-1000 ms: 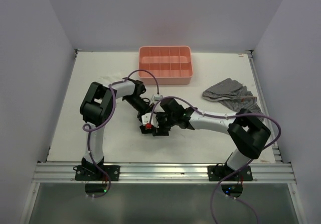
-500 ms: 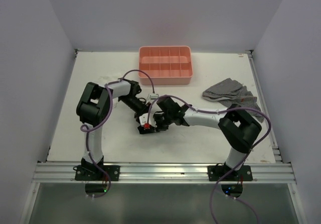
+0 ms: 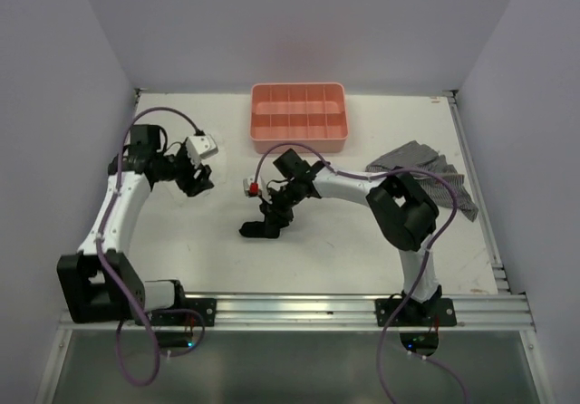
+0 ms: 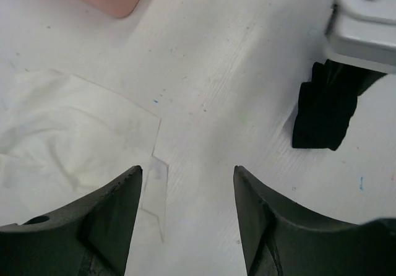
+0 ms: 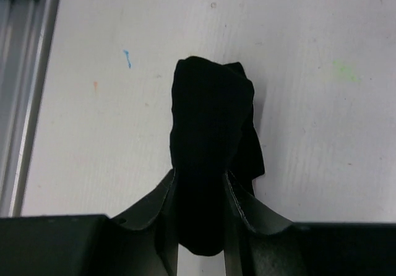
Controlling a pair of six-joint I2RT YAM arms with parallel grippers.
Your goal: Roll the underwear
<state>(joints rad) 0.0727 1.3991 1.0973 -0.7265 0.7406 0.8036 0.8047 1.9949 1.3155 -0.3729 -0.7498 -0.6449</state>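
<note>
Enclosed by pale walls on three sides, a white bench is seen from above, with an aluminium rail run along its near edge, where both arm bases are bolted. A pink tray, divided into compartments, is set at the far centre, and a grey checked cloth is crumpled toward the right edge. The underwear is found near the middle of the bench, slightly left of centre and well nearer than the tray. It is gathered into a narrow, thick black bundle. One end of it is clamped between the fingers of the right end effector, whose arm is stretched in from the right. In the right wrist view the black fabric is seen squeezed between the two fingers and carried out beyond their tips, with a shadow thrown on the white surface beside it. From above, the free end appears to be laid on the bench, just to the near left of the fingers. The left end effector is held well apart from the bundle, over the left part of the bench, with its fingers spread wide. A thin white cloth is spread flat beneath its left finger, and bare bench is seen in the gap.
</note>
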